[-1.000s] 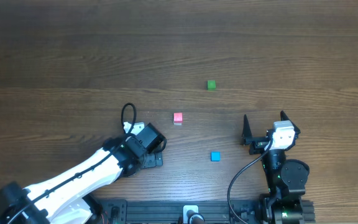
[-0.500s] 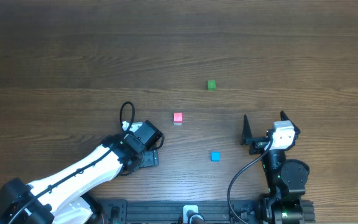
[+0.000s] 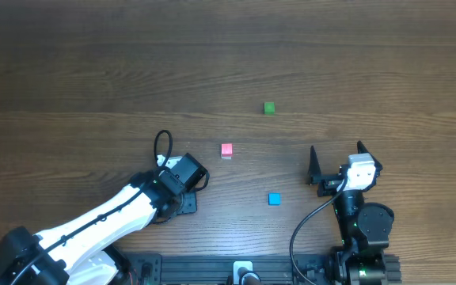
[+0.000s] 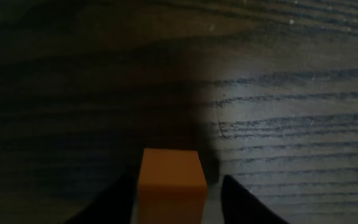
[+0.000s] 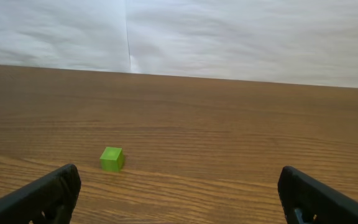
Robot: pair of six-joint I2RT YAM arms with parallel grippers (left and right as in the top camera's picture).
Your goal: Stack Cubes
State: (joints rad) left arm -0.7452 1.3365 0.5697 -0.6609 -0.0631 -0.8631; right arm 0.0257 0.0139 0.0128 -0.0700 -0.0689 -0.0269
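An orange cube (image 4: 171,180) rests on the wood table between the fingers of my left gripper (image 4: 178,182), which points down at the tabletop. One finger is against the cube and a thin gap shows on the other side, so the gripper is open around it. From above, the left gripper (image 3: 185,201) hides this cube. A pink cube (image 3: 226,149), a blue cube (image 3: 274,199) and a green cube (image 3: 269,108) lie apart on the table. My right gripper (image 3: 337,162) stands open near the front right, holding nothing, with the green cube (image 5: 111,158) ahead of it.
The brown wood table (image 3: 93,71) is bare across its back and left. A white wall (image 5: 241,37) rises behind the table's far edge. The arm bases and a black rail (image 3: 244,269) run along the front edge.
My left gripper has shifted a little to the left along the table. The right arm and the three loose cubes have stayed put.
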